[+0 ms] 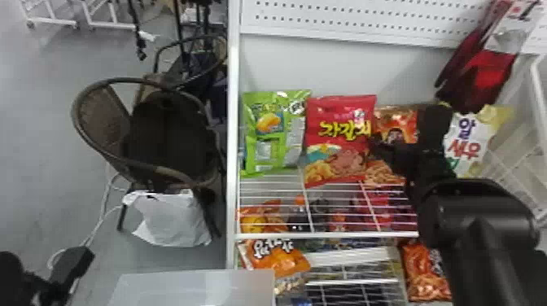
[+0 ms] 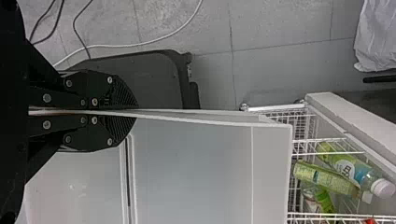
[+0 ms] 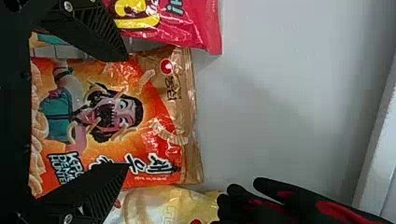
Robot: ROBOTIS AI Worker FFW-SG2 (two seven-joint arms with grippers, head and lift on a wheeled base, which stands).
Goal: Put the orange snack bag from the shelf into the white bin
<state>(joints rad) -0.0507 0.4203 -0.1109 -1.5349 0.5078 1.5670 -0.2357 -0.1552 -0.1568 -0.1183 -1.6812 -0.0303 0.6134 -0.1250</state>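
Note:
Upright on the upper shelf, the orange snack bag (image 1: 394, 122) leans on the back panel between a red bag (image 1: 342, 138) and a white bag (image 1: 466, 142). My open right gripper (image 1: 407, 132) is in front of it. In the right wrist view the fingers of my right gripper (image 3: 126, 112) stand apart over the orange bag (image 3: 107, 112), one near each side edge. The white bin (image 1: 195, 291) is below the shelf at the bottom. My left gripper (image 2: 133, 112) is shut on the side wall of the bin (image 2: 205, 163).
A green bag (image 1: 274, 134) stands at the shelf's left end. Black-and-red gloves (image 1: 484, 77) hang at the upper right. Lower tiers hold other orange bags (image 1: 281, 258). A chair (image 1: 167, 138) and a white plastic bag (image 1: 175, 221) are left of the shelf.

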